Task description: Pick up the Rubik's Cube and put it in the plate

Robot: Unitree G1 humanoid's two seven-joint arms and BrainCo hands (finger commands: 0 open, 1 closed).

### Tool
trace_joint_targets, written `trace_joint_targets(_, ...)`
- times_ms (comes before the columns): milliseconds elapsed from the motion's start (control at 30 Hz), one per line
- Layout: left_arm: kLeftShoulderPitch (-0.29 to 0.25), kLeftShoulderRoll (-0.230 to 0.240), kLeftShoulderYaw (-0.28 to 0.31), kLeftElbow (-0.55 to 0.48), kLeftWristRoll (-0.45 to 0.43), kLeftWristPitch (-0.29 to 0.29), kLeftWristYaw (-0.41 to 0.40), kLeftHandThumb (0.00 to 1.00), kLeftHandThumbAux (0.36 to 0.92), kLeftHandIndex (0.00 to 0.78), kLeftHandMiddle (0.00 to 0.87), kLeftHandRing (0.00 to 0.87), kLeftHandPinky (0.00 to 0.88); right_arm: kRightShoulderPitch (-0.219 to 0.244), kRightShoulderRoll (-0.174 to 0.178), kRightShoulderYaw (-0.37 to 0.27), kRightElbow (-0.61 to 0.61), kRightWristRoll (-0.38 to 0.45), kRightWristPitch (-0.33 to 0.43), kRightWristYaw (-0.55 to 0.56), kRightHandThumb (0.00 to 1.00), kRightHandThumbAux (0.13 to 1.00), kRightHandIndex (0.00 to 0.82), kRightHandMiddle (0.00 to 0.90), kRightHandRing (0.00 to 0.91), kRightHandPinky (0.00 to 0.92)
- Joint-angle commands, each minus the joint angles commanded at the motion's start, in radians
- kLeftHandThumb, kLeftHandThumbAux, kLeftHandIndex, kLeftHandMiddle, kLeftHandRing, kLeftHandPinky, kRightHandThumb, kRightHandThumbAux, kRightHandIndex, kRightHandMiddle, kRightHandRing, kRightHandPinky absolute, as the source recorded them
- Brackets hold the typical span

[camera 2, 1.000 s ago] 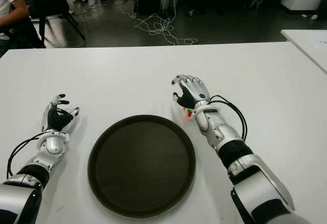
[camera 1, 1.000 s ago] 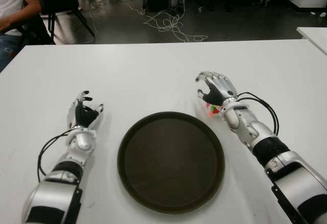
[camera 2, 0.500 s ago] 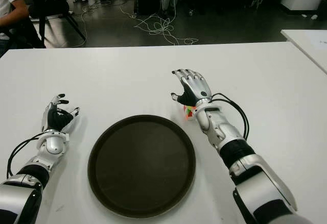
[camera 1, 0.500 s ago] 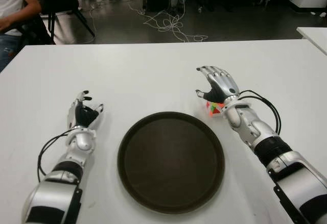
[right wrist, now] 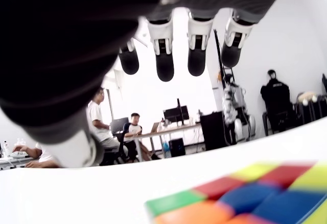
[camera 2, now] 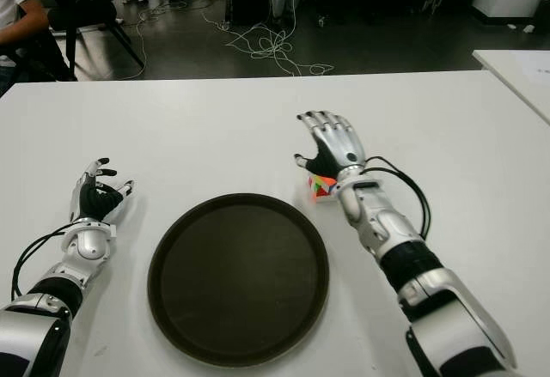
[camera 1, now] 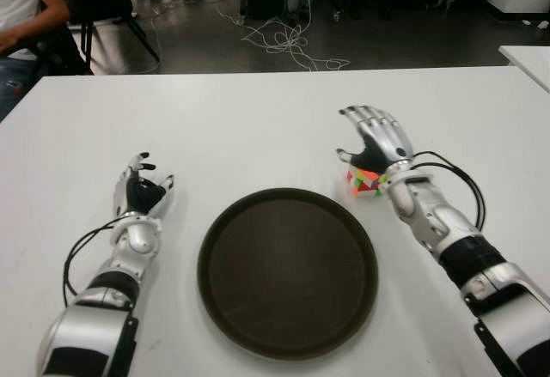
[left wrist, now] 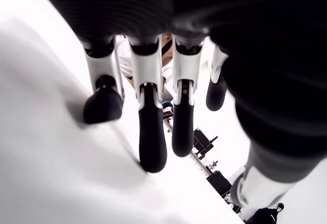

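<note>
The right hand [camera 1: 376, 141] is hovering with fingers spread, gripping nothing, over the Rubik's Cube [camera 1: 364, 182], which is lying on the table [camera 1: 258, 128] just beside the plate [camera 1: 287, 271], toward the right edge. The grasping step seems to be in hand; next the fingers need closing around the cube. The left hand [camera 1: 142, 192], relaxed and empty, is showing left of the plate.

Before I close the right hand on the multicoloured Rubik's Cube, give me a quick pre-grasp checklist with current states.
1. Multicoloured Rubik's Cube on the white table, just beyond the plate's right rim: ok.
2. Right hand open, holding nothing: ok.
3. Right hand over the cube, fingers extending past it: ok.
4. Fingers wrapped around the cube: not ok.
5. Round dark brown plate bare, ready to receive: ok.
6. Left hand left of the plate, out of the path: ok.
</note>
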Motion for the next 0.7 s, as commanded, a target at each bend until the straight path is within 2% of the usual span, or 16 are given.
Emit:
trace_joint_targets(100, 0.000, 0.002, -0.004, 0.000, 0.005, 0.003, 0.004, 0.236, 0.743, 0.169, 0.281, 0.315, 0.337, 0.030, -0.017, -0.003, -0.016, 0.002, -0.002, -0.001, 0.382, 0.630, 0.057, 0.113, 0.080, 0.017)
trace_joint_targets(333, 0.001, 0.005, -0.009, -0.001, 0.007, 0.002, 0.008, 0.237, 0.743, 0.174, 0.284, 0.315, 0.345, 0.069, -0.032, -0.002, -0.066, -0.002, 0.014, 0.018, 0.425, 0.620, 0.041, 0.097, 0.070, 0.021)
trace_joint_targets(500, 0.001, 0.005, -0.009, -0.001, 0.004, 0.003, 0.004, 0.239, 0.742, 0.175, 0.285, 0.316, 0.343, 0.083, -0.038, -0.003, -0.079, -0.004, 0.025, 0.040, 0.435, 0.618, 0.040, 0.092, 0.066, 0.041)
trace_joint_targets(700, -0.001, 0.007, -0.012, 0.000, 0.007, 0.006, 0.001, 0.224, 0.746, 0.175, 0.295, 0.331, 0.335, 0.092, -0.046, -0.007, -0.079, 0.002, 0.025, 0.068, 0.402, 0.617, 0.032, 0.084, 0.063, 0.035)
